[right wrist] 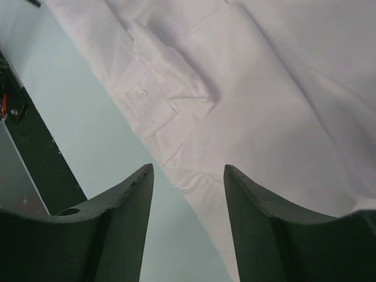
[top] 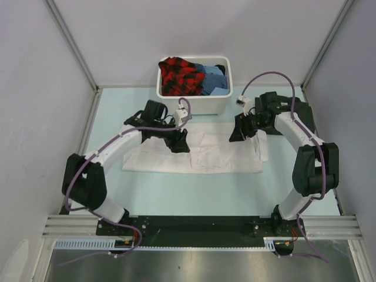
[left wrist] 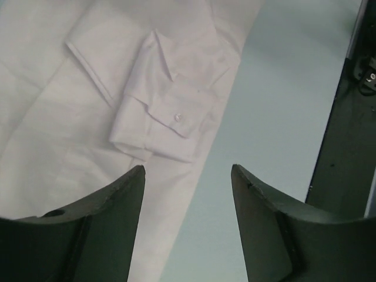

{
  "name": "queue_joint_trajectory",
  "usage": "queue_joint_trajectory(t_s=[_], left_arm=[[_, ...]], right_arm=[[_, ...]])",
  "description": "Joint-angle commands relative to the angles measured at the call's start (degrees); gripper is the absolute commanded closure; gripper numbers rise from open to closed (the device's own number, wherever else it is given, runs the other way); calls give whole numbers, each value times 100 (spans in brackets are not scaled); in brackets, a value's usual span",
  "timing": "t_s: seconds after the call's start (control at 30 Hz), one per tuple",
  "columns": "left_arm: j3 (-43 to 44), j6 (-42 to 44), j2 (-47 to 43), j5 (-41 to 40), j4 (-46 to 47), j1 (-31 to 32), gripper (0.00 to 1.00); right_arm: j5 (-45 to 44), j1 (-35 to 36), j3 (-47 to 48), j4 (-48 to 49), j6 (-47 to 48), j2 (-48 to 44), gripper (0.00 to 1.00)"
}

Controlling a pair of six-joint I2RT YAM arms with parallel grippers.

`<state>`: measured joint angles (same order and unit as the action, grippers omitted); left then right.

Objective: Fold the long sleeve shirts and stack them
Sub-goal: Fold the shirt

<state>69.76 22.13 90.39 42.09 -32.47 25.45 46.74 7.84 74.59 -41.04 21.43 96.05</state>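
A white plastic tub (top: pixel 194 106) stood at the far edge of the pale green worktop (top: pixel 194 191), close to the grey back wall (top: pixel 194 29). Inside it, a red and black checked cloth (top: pixel 178 76) lay left of a blue cloth (top: pixel 212 79). A black plate (top: pixel 194 224) ran along the near edge.

A robot lab cell: bare white panel walls (top: pixel 176 29); aluminium frame rail (top: pixel 76 224); pale green table (top: pixel 194 188).

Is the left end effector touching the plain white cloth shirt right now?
No. Left wrist view shows the left end effector open over the white shirt with no cloth between its fingers, and its tips are clear of the shirt.
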Motion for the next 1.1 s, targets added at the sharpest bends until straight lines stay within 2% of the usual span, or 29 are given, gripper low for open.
queue_joint_trajectory(t_s=[0.0, 0.13, 0.23, 0.4, 0.53, 0.83, 0.93, 1.0, 1.07], left_arm=[[-1138, -2465, -171, 72, 1856, 127, 37], [-1491, -3993, 153, -393, 2507, 153, 42], [-1613, -4698, 400, -710, 2735, 267, 42], [-1913, -5288, 681, -570, 3053, 381, 44], [-2045, -5447, 919, -517, 3176, 390, 49], [-1966, -5667, 1226, -587, 3159, 434, 53], [-1887, -5659, 1279, -482, 3229, 443, 61], [-1730, -5510, 1297, -421, 3177, 443, 73], [-1545, -5055, 1253, -315, 2575, 426, 89]], right_arm=[[-287, -212, -41, 149, -279, 54, 46], [-586, -274, -146, 43, -262, 37, 50], [-798, -318, -252, 26, -297, 1, 51], [-1114, -484, -445, 17, -394, 89, 53], [-1237, -581, -498, -27, -473, 186, 54], [-1299, -661, -743, 60, -456, 151, 55], [-1404, -652, -788, 139, -456, 221, 55], [-1466, -661, -805, 166, -447, 291, 56], [-1598, -669, -814, 184, -438, 414, 57]])
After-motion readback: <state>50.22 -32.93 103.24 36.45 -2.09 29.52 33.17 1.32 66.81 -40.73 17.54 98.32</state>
